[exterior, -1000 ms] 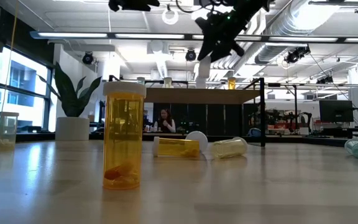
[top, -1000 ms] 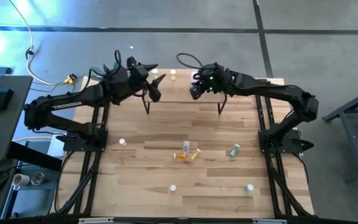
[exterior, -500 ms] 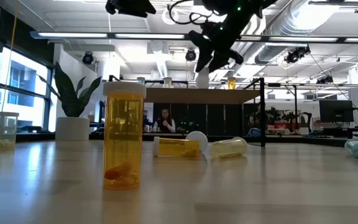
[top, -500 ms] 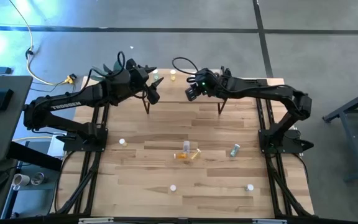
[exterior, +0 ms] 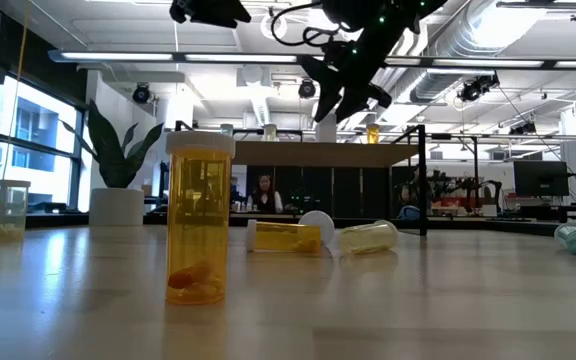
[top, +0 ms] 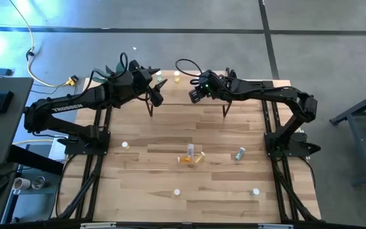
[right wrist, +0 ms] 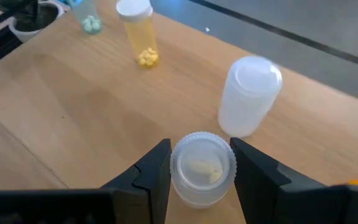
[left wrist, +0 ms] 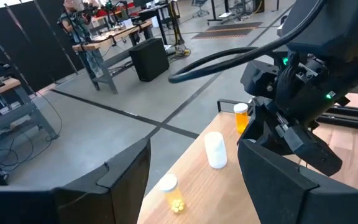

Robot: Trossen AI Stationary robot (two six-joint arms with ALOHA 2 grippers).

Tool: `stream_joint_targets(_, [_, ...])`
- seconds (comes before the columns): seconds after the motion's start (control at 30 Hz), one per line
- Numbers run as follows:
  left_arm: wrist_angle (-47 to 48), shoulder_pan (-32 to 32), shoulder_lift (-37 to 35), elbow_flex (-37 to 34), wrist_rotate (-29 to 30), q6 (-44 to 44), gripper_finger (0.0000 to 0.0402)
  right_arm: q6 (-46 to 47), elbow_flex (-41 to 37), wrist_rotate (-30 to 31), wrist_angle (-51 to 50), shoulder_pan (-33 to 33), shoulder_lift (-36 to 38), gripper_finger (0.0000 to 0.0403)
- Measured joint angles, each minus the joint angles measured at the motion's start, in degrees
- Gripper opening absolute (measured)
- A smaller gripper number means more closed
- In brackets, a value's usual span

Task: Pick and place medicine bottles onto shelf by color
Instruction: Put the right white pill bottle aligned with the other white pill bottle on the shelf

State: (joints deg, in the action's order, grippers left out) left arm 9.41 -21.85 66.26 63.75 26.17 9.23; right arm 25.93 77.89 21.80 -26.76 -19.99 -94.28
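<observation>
- Overhead, the shelf (top: 189, 105) sits at 12 o'clock on the table (top: 138, 172), both arms above it.
- Right gripper (right wrist: 202, 186): clenched on a clear capped bottle (right wrist: 202, 163), held upright over the shelf top, just beside the white bottle (right wrist: 248, 94).
- Left gripper (top: 159, 86): released, empty, waiting over the shelf's 9 o'clock end.
- Advice: lower straight down, keep the bottle vertical, seat it clear of the white bottle and yellow bottle (right wrist: 138, 34), then release.

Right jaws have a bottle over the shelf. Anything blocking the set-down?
Partly. The right gripper holds a clear bottle above the shelf. A white bottle stands just beyond it; a yellow bottle is farther off. Bare wood lies beside them.
</observation>
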Motion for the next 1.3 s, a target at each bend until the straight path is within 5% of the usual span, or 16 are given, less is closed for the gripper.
stream_joint_targets(1.03, [-0.01, 0.00, 0.02, 0.00, -0.02, 0.02, 0.0233, -5.39, 0.00, -5.75, 0.50, -1.49, 0.07, 0.0136])
stream_joint_targets(1.3, [0.00, 0.00, 0.02, 0.00, -0.02, 0.02, 0.0233, -5.26, 0.00, -3.29, 0.54, -1.49, 0.09, 0.0173])
